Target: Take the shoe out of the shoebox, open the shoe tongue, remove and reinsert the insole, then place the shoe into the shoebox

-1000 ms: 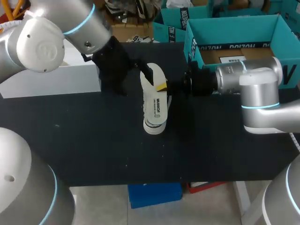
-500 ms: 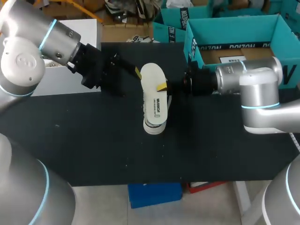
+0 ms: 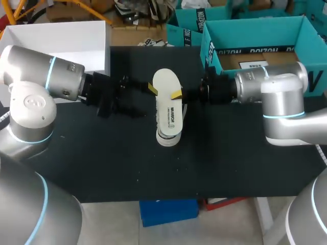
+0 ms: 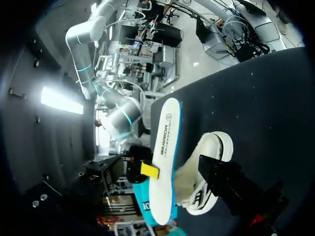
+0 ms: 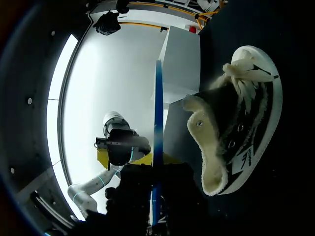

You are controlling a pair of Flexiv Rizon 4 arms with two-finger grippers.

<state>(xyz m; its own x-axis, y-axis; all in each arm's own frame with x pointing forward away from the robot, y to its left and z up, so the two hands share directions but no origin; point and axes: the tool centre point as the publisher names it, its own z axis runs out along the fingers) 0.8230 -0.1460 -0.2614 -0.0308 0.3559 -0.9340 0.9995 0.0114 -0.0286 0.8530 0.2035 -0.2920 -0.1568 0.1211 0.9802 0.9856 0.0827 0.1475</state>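
The right gripper (image 3: 177, 95) grasps the insole (image 3: 164, 81) over the sneaker (image 3: 168, 127); the left gripper (image 3: 144, 99) waits beside, jaws released.

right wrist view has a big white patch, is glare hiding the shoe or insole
Right wrist view: the blown-out white lies behind them; shoe and edge-on insole read clearly. Head view: even light, no glare on the black table.
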